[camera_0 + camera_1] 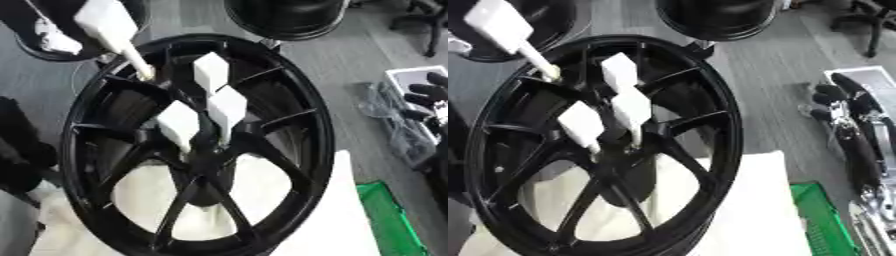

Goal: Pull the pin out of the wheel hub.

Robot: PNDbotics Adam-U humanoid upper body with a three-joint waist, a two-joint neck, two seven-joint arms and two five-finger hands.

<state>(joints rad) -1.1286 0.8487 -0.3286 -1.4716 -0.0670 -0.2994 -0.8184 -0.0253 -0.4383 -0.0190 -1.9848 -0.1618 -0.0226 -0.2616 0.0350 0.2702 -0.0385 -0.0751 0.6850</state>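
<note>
So the big black wheel hub (289, 125) leans on white padding (341, 220), three white pins (226, 107) in its centre pointing down-inward, a fourth (109, 27) slanting at the upper-left spoke. Right hand (846, 107) sits off right, fingers relaxed, touching nothing.

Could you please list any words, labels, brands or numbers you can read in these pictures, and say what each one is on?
None can be read. The black wheel hub, the white pins in it, the green thing at lower right and the right robot hand show no legible lettering, numbers or signs.
</note>
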